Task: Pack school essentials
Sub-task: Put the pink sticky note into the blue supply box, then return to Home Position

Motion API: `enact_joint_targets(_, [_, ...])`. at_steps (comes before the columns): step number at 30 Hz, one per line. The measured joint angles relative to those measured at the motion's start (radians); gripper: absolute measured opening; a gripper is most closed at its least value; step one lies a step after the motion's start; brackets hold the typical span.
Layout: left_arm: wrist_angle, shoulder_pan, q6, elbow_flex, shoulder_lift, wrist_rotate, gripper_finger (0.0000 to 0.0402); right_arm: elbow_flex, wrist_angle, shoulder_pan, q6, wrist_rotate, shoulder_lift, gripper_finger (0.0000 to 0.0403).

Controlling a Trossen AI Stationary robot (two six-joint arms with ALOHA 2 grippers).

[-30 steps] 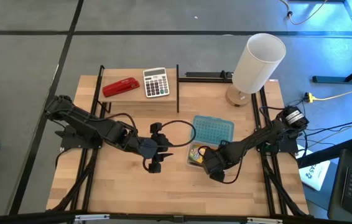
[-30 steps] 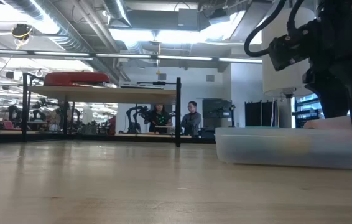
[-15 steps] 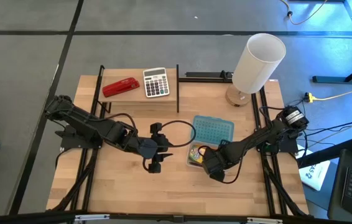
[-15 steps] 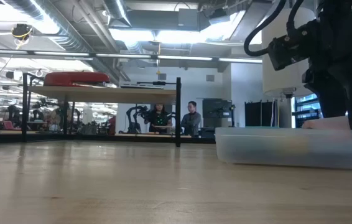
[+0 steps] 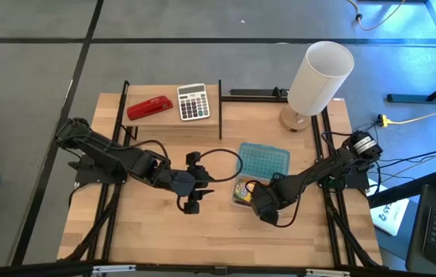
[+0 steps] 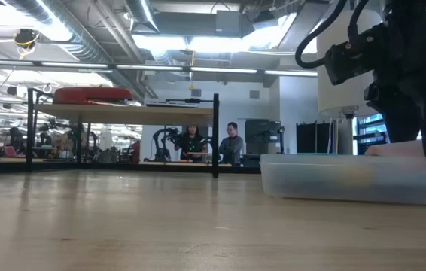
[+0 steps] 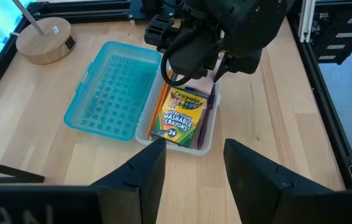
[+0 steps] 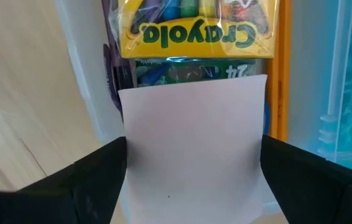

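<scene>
right wrist view shows the right gripper (image 8: 191, 180) holding the pink square note pad (image 8: 193, 143) by its two side edges, just above the crayon box (image 8: 198, 37) in the clear case (image 7: 206, 140). the pad looks light and a bit soft, so gripping the edges seems right; it may bend. left gripper (image 7: 191, 162) waits near, fingers apart.

The desk (image 5: 149, 223) is showing pale matt wood, the crayon box (image 7: 179, 116) glossy printed card, the blue lid (image 7: 111, 90) translucent plastic.
</scene>
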Motion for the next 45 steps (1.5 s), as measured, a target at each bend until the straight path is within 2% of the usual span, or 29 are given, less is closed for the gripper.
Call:
enact_joint_targets(8, [0.000,0.000,0.000,0.000,0.000,0.000,0.0156,0.000,-0.004,0.000,0.001,0.039,0.000,0.0354])
enact_joint_targets(14, [0.000,0.000,0.000,0.000,0.000,0.000,0.0156,0.000,-0.020,0.000,0.001,0.045,0.000,0.0396])
enact_joint_targets(27, [0.000,0.000,0.000,0.000,0.000,0.000,0.0156,0.036,-0.077,0.007,0.062,0.036,-0.003,0.0389])
enact_joint_targets(32, [0.000,0.000,0.000,0.000,0.000,0.000,0.0156,0.068,-0.125,0.028,0.055,0.060,-0.055,0.0383])
enact_joint_targets(37, [0.000,0.000,0.000,0.000,0.000,0.000,0.0156,0.069,-0.133,0.072,0.082,0.178,-0.159,0.0358])
enact_joint_targets(45, [0.003,0.000,0.000,0.000,0.000,0.000,0.0156,0.069,-0.132,0.133,0.137,0.314,-0.319,0.0262])
